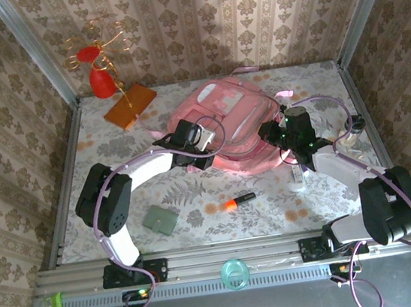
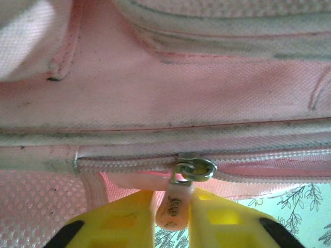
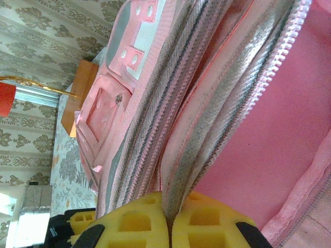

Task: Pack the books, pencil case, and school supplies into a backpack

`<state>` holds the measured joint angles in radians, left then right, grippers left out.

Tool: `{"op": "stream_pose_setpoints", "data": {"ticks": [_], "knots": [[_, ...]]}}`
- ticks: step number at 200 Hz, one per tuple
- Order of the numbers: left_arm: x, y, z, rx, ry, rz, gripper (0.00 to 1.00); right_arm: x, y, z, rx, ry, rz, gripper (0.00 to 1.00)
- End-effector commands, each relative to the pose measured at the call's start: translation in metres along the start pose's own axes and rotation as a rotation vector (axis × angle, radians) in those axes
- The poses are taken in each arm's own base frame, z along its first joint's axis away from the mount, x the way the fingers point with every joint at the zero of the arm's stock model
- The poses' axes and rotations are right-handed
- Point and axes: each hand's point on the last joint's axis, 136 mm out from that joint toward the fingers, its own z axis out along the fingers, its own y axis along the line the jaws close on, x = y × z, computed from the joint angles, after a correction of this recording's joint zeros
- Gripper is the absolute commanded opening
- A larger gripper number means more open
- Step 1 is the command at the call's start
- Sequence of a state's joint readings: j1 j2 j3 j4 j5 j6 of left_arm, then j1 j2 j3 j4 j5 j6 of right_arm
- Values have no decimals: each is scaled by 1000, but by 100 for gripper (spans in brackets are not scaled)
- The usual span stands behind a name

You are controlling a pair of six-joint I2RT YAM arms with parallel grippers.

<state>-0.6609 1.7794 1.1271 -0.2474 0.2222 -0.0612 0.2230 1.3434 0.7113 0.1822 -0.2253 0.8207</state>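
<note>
The pink backpack (image 1: 225, 120) lies at the table's middle back, its main zip partly open on the right. My left gripper (image 1: 203, 146) is at its left side. In the left wrist view this gripper (image 2: 173, 197) is shut on the pale pink zipper pull (image 2: 176, 206) hanging from the metal slider (image 2: 195, 169). My right gripper (image 1: 270, 134) is shut on the backpack's open zip edge (image 3: 207, 134), with the pink lining (image 3: 289, 129) beside it. An orange and black marker (image 1: 236, 201) and a whitish stick (image 1: 297, 176) lie on the table. The books are out of view.
A small grey-green square piece (image 1: 160, 220) lies front left. An orange-brown board (image 1: 129, 105) with a gold wire stand and red pieces stands at the back left. A teal cup (image 1: 235, 273) sits on the front rail. Patterned walls close in three sides.
</note>
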Motion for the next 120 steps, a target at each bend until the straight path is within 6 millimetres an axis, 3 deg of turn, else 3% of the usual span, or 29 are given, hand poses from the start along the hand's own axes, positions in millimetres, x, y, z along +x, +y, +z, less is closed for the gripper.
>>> {"op": "stream_pose_setpoints", "data": {"ticks": [1,38,120], "knots": [[-8,1,-6,-1,-10,-3,16,-10,2,-2,-16,-40,-8,0],[-10,2,-17,10,-28,3,0,-13,-5,-3,3,-47,-12,0],[-2,19,-45,82,-63,-16,0,-22,-21,-10,95,-78,-65,0]]}}
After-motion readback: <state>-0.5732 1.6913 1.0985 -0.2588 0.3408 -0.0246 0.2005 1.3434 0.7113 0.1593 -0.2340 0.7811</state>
